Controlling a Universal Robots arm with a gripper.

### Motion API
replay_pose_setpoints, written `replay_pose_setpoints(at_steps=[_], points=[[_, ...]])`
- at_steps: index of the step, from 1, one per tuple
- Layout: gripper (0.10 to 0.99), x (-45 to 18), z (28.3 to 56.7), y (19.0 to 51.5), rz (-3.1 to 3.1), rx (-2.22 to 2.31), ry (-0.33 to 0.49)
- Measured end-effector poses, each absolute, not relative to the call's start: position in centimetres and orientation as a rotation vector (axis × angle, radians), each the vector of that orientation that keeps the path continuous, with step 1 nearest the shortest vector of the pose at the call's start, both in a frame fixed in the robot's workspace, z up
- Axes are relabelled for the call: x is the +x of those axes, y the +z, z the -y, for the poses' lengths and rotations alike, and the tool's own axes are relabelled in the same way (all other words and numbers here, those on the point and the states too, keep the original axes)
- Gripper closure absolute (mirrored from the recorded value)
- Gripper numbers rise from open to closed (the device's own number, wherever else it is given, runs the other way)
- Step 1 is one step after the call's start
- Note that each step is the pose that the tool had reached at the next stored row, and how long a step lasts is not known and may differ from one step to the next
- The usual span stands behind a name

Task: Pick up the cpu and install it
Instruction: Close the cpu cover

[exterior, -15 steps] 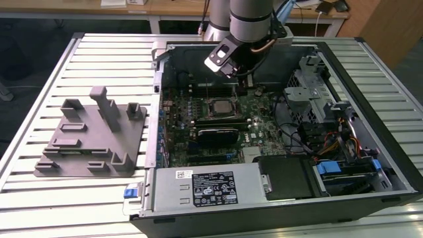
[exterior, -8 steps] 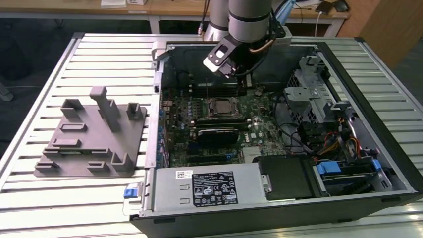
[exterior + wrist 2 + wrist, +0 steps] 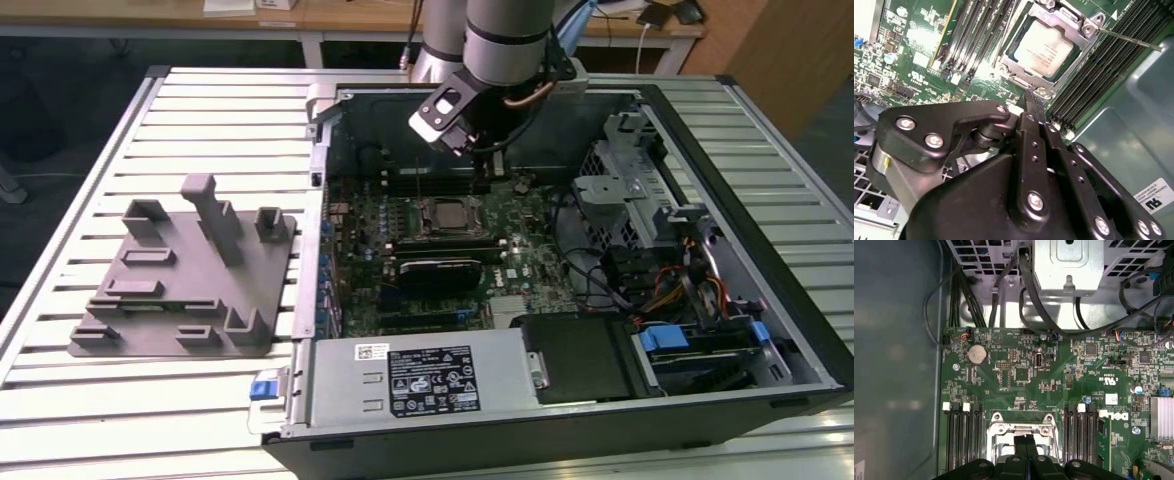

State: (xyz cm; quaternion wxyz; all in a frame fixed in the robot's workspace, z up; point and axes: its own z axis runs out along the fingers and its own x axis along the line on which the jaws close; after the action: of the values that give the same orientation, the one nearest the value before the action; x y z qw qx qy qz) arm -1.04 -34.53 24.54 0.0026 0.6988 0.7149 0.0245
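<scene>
Nearest in the exterior view, the power supply box (image 3: 414,380) with its white label fills the near end of the open computer case (image 3: 787,290), which lies on its side on the slatted bench (image 3: 200,100). On the exterior view's left, well apart from the case, a grey fixture block (image 3: 187,290) stands on the bench with nothing on it that I can make out.

Farther in, about midway along the green board, the cpu (image 3: 441,214) lies flat in its socket. The second wrist view shows its silver top (image 3: 1044,47) framed by the metal socket plate (image 3: 1081,42), with the thin lever (image 3: 1129,38) standing out to one side. It looks seated rather than waiting to be picked up.

Farther still, the gripper (image 3: 483,153) hangs above the board. In both wrist views its two fingers are pressed together with nothing visible between them (image 3: 1032,100) (image 3: 1026,440).

The cpu lies below the gripper, a little nearer and toward the exterior view's left. Being square, it has no long axis to line up.
</scene>
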Motion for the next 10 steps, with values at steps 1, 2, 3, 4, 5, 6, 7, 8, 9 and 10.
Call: replay_pose_setpoints(at_steps=[1, 2, 3, 4, 5, 6, 7, 8, 9, 10], points=[[0.980, -1.0, 34.5, 24.5, -2.242, 2.192, 0.077], [0.980, -1.1, 34.5, 24.4, -2.242, 2.192, 0.077], [0.980, -1.1, 34.5, 24.4, -2.242, 2.192, 0.077], [0.980, -1.2, 34.5, 24.3, -2.242, 2.192, 0.077], [0.980, -1.4, 34.5, 24.2, -2.242, 2.192, 0.077], [0.980, -1.6, 34.6, 24.2, -2.241, 2.193, 0.076], [0.980, -1.8, 34.6, 24.1, -2.240, 2.193, 0.077], [0.980, -2.1, 34.6, 24.1, -2.239, 2.194, 0.076], [0.980, -2.3, 34.6, 24.0, -2.239, 2.195, 0.077], [0.980, -2.6, 34.6, 23.9, -2.238, 2.196, 0.077]])
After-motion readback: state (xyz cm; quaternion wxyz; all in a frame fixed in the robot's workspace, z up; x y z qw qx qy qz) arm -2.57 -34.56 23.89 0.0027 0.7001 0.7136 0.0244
